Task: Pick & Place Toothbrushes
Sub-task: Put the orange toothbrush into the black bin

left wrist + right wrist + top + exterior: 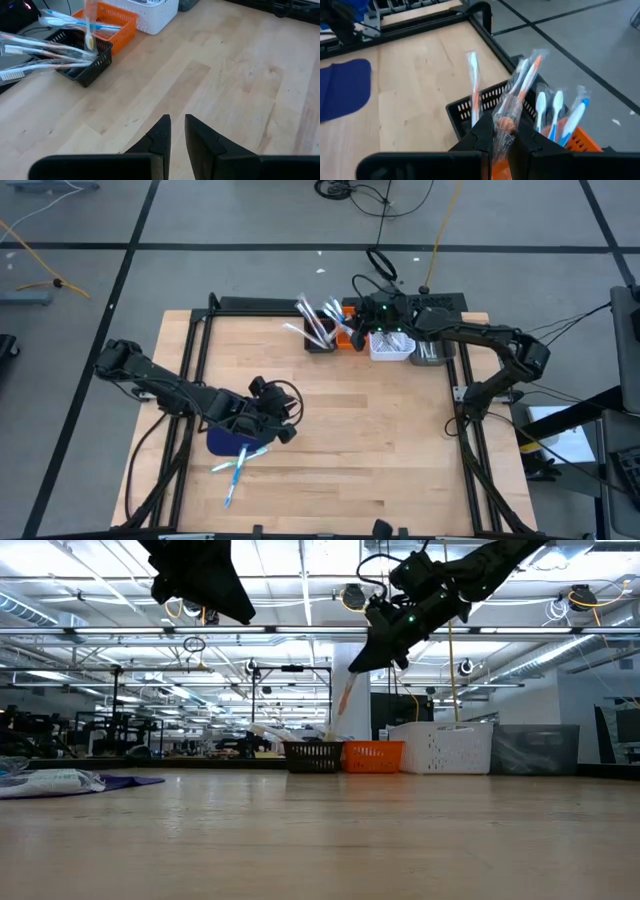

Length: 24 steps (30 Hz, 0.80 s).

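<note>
Wooden table [400,440], right gripper [503,131] fingers clamping wrapped toothbrush [520,90] above bins, left fingers [159,132] seemingly narrow, empty

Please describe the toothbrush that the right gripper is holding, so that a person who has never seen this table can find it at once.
Look at the row of bins along the table's far edge, where the orange bin sits between the black bin and the white bin. The right gripper hangs above the orange bin, shut on an orange toothbrush in a clear wrapper. The other toothbrushes lie in bins or on the table.
</note>
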Each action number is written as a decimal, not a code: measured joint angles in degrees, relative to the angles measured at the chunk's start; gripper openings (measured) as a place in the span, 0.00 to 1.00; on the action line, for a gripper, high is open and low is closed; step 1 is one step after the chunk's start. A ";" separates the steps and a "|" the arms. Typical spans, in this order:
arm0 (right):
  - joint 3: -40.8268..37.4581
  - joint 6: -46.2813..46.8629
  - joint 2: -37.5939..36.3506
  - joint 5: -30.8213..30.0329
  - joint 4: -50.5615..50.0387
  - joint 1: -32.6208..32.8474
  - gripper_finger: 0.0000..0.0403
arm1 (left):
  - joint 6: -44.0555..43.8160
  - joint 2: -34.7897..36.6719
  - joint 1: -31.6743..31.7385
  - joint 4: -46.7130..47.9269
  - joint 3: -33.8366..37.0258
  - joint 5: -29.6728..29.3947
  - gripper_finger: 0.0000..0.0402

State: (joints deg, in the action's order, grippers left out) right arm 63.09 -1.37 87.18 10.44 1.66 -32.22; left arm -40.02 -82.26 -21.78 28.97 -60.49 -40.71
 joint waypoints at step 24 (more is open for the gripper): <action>19.16 -3.87 12.03 0.28 -20.12 -0.20 0.05 | 0.76 0.00 0.00 -0.34 0.00 -0.41 0.14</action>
State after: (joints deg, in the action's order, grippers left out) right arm 82.25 -5.23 99.21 10.73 -18.47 -32.42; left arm -39.27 -82.26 -21.78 28.63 -60.49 -41.12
